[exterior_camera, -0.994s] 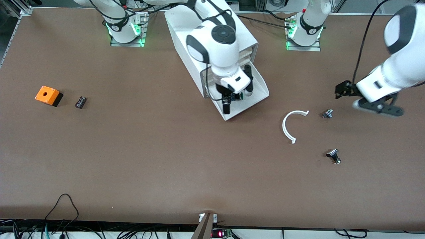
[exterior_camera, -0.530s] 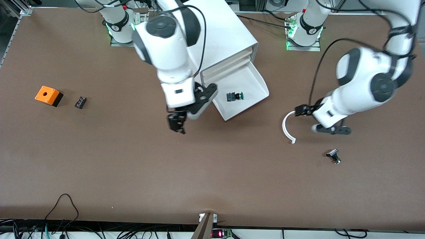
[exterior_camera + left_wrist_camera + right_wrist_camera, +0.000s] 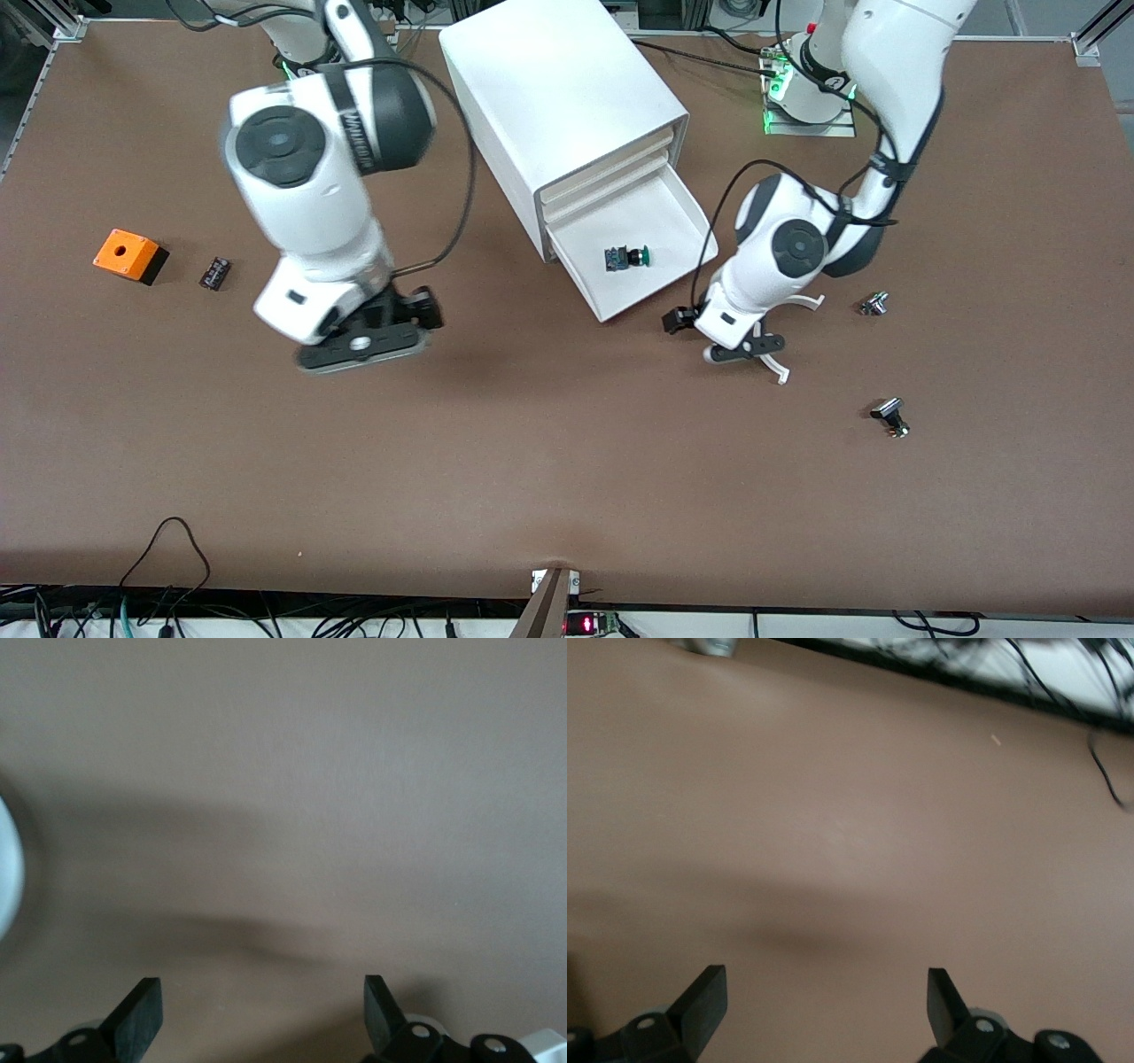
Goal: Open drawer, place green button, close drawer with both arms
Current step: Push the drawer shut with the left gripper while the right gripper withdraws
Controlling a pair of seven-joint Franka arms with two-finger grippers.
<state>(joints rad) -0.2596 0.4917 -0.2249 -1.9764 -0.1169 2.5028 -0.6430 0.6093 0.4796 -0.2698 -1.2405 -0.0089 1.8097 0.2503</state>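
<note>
The white cabinet (image 3: 567, 97) stands at the table's middle, and its bottom drawer (image 3: 666, 221) is pulled out. The green-capped button (image 3: 627, 258) lies on its side in the drawer. My right gripper (image 3: 359, 347) is open and empty over bare table toward the right arm's end of the drawer; its wrist view (image 3: 822, 992) shows mostly brown table. My left gripper (image 3: 740, 353) is open and empty, low over the table beside the drawer's front corner, toward the left arm's end. Its wrist view (image 3: 261, 1010) shows bare table with a white blur at one edge.
A white plastic arc (image 3: 811, 303) lies partly under the left arm. Two small silver-black parts (image 3: 874, 304) (image 3: 890, 416) lie toward the left arm's end. An orange box (image 3: 130, 255) and a small black part (image 3: 214, 272) lie toward the right arm's end.
My right gripper let go of the button in the drawer, then swung away toward the right arm's end. My left arm swung in from its end to the drawer's front corner.
</note>
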